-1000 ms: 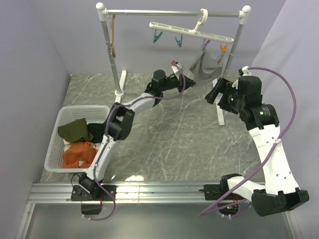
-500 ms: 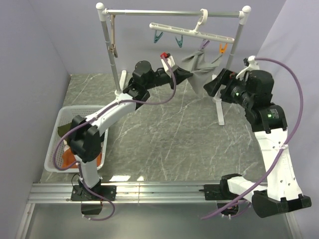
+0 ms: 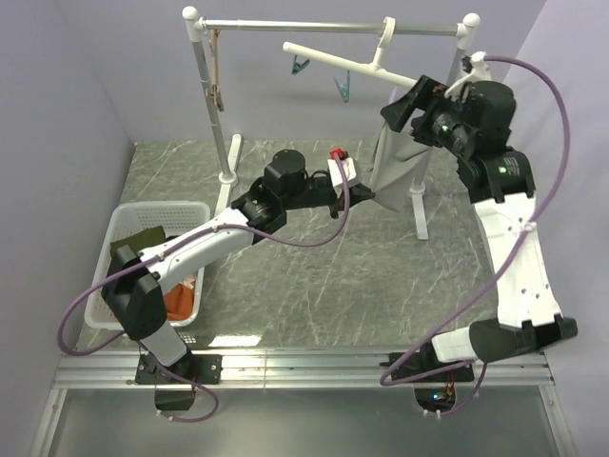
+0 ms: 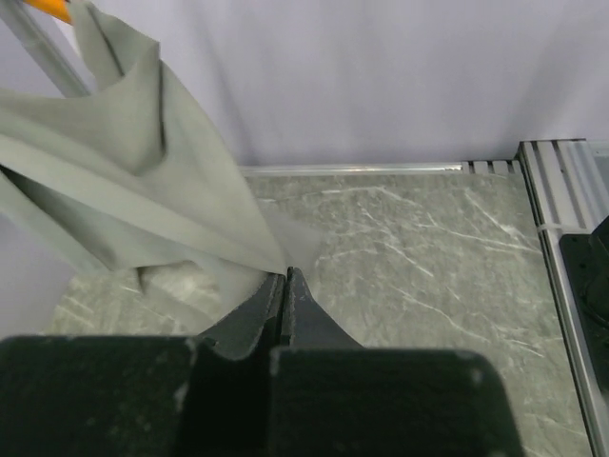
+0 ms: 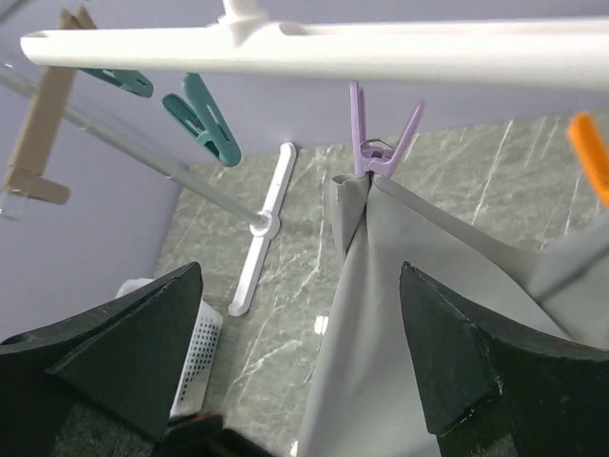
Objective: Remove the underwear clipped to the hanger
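Basket at the left of the tabletop held dark olive briefs and an orange cloth, both clear of the hanger. Left arm was stretched rightward across the tabletop, and its left fingers were clenched on the lowest corner of the light grey briefs, with fabric pinched between the tips.

Those briefs were the only garment on the white hanger. They hung under its right end, held at the top by a purple clip and, beside it, an orange clip. Their long axis ran from the clips down and leftward to the pinched corner, the cloth drawn into a slant rather than hanging plumb. The hanger itself sat tilted.

Right fingers were spread wide and grasped nothing. The purple clip lay ahead of them and above the gap, not yet between the tips.

Judgement: the right arm stood nearer the clips, the left nearer the hem. Release turned on raising the right fingers onto the purple clip's wings.
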Motion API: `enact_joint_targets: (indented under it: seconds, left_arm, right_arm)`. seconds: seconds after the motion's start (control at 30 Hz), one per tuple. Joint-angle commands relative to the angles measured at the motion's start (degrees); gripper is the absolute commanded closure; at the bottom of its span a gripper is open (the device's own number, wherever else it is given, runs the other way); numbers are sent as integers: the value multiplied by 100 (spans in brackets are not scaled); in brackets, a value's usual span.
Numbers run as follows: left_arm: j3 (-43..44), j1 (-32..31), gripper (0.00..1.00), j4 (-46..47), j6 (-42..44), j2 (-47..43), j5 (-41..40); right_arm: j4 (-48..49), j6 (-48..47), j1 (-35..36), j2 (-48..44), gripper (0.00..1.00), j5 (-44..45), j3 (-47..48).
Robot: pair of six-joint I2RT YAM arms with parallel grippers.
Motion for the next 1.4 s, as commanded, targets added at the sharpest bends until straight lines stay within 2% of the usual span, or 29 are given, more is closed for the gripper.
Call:
enact_joint_targets:
  seconds: [0.0, 0.27, 0.37, 0.57, 1.03, 1.2, 1.23, 1.33, 1.37]
  left_arm:
    - [40, -99, 100, -83, 226, -479, -175]
    - [233, -362, 100, -329, 375, -462, -316]
    - [268, -476, 100, -338, 393, -418, -342]
    - [382, -609, 100, -364, 446, -356, -421]
    - [594, -670, 100, -478, 586, -321, -421]
    - [550, -688, 100, -470, 578, -321, -430]
    - [550, -696, 100, -461, 578, -330, -439]
    - [541, -697, 100, -452, 586, -356, -465]
    - [541, -697, 100, -452, 604, -365, -482]
  right_arm:
    - [162, 53, 245, 183, 9, 376, 362]
    - [74, 54, 667, 499, 9, 2105, 748]
    - [-75, -52, 756, 701, 9, 2450, 1020]
    - [-532, -44, 764, 1220, 12, 2364, 1706]
    - [-708, 255, 729, 1519, 17, 2460, 2041]
    - [-822, 386, 659, 1958, 32, 2215, 2436]
    - [-857, 422, 650, 2020, 40, 2162, 2550]
    - [-866, 501, 642, 2169, 53, 2047, 2665]
    - [-875, 536, 642, 2196, 61, 2030, 2674]
